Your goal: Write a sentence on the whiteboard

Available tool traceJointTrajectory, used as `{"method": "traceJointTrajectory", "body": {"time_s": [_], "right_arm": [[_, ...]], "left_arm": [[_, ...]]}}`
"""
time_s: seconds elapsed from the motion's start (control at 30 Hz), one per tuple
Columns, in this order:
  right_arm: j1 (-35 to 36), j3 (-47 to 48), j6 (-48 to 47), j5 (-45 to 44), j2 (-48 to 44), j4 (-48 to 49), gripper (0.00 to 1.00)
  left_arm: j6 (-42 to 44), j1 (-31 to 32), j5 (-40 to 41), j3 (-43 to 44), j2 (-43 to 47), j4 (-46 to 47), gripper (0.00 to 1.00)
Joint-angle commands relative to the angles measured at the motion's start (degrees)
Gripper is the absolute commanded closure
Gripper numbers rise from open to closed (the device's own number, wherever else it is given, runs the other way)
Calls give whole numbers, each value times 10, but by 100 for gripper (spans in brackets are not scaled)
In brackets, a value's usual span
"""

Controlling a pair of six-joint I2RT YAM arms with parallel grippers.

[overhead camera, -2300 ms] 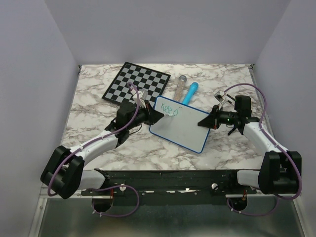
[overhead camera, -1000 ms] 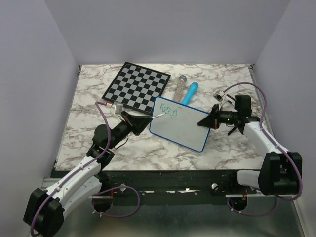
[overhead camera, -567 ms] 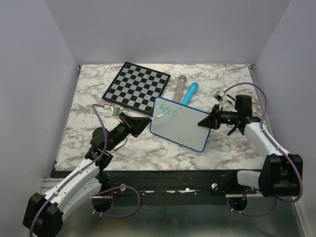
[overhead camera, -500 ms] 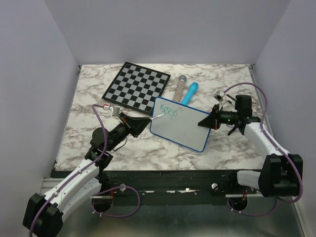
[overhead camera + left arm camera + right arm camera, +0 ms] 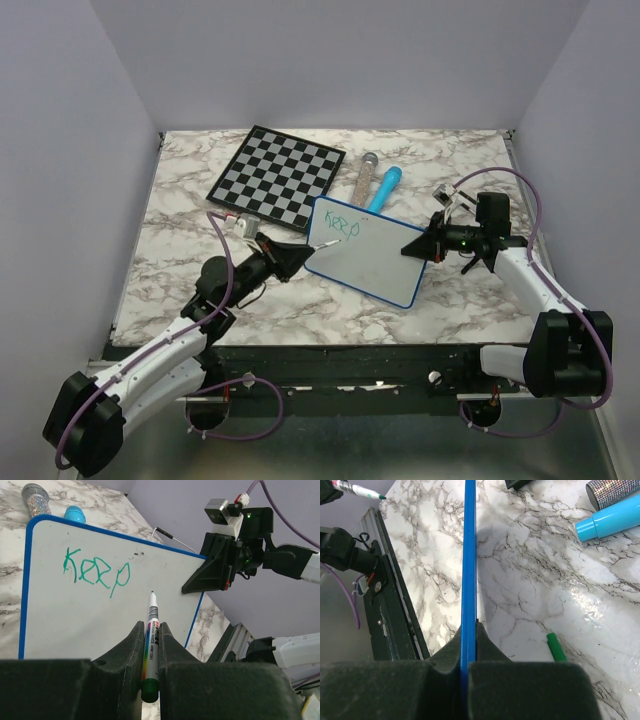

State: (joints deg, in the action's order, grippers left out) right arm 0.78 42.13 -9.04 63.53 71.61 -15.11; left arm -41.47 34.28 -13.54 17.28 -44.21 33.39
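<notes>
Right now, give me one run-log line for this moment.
left gripper: shut on marker | right gripper: shut on whiteboard edge | sentence: only "Keep" written

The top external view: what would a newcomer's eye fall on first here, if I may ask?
The whiteboard in the middle of the table, with a green "Keep" written near its far left corner. The right hand is clamped on its right edge, while the left hand holds a marker aimed at the board beside the word. Behind, at far left, lies a checkered chessboard.
</notes>
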Motion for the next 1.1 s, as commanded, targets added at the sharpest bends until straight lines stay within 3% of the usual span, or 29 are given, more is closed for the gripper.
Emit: {"method": "traceJointTrajectory", "body": {"time_s": [0.0, 0.3, 0.57, 1.07], "right_arm": [[3, 19, 2, 21, 5, 3, 99], [3, 19, 6, 12, 2, 5, 99], [3, 16, 18, 3, 3, 15, 99], [3, 16, 22, 1, -1, 17, 99]], "left_arm": [[17, 18, 24, 5, -25, 27, 100], [42, 71, 72, 21, -62, 32, 100], [79, 150, 174, 55, -111, 17, 100], [84, 185, 258, 113, -211, 70, 100]]}}
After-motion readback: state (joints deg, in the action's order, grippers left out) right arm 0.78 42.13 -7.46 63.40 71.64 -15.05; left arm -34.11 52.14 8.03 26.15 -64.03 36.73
